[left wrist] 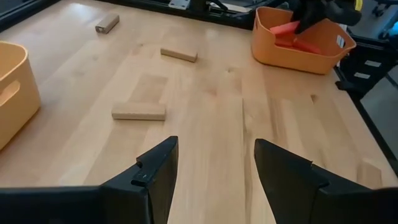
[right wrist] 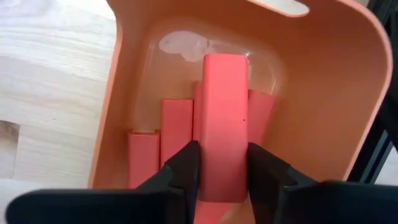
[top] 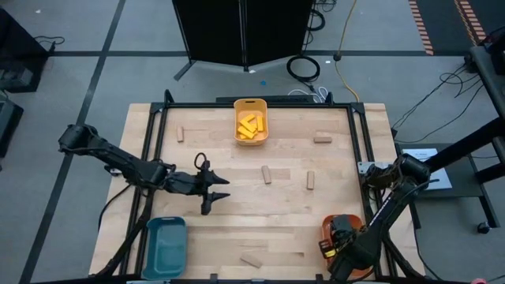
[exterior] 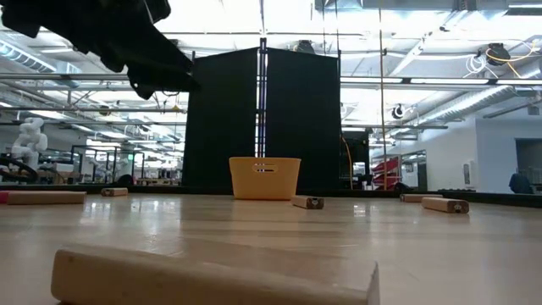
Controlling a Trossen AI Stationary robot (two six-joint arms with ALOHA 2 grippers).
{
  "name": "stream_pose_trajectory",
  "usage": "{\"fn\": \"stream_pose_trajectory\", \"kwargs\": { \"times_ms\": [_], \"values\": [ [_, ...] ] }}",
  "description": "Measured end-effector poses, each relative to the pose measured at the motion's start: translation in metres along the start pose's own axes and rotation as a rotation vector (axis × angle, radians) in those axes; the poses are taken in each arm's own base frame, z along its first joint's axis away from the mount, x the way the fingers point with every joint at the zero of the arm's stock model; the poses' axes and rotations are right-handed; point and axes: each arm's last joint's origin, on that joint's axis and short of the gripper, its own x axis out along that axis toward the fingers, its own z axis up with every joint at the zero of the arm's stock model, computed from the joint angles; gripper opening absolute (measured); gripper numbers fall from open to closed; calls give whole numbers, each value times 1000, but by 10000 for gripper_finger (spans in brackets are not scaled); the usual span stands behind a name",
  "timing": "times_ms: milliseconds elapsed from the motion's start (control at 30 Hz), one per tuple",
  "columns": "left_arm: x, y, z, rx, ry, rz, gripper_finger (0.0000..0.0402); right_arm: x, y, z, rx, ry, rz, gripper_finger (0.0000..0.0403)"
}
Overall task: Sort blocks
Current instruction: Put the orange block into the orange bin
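My right gripper (right wrist: 221, 163) hangs over the orange tray (right wrist: 348, 93) at the table's near right (top: 325, 224) and is shut on a red block (right wrist: 225, 106). Several more red blocks (right wrist: 176, 124) lie in that tray. My left gripper (left wrist: 214, 171) is open and empty above the table's left middle (top: 211, 193). Tan blocks lie flat on the wood (top: 267, 174) (top: 310, 181) (top: 322, 139) (top: 180, 134) (top: 252, 260). Yellow blocks (top: 249, 126) sit in the yellow tray (top: 263, 110). My right gripper pinches the red block between its two fingers (right wrist: 186, 171), one on each long side near the block's end (right wrist: 224, 177). The fingers come from above, pointing down into the orange tray. The block runs on ahead of the fingers; whether its far end touches the tray's floor, I cannot tell.
A teal tray (top: 166, 246) stands at the near left corner, the yellow tray at the far middle (exterior: 264, 178). A black rail frames the tabletop (top: 359, 134). In the low view a tan block (exterior: 212, 275) lies close in front. Open wood lies ahead of the left gripper (left wrist: 211, 106).
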Motion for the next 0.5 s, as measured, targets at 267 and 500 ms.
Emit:
{"fn": "stream_pose_trajectory", "kwargs": {
  "times_ms": [267,500],
  "values": [
    [2,-1,0,21,6,-1,207,0,0,0,0,-4,-5,140],
    [2,-1,0,21,6,-2,207,-1,-5,4,-95,-32,-44,165]
  ]
}}
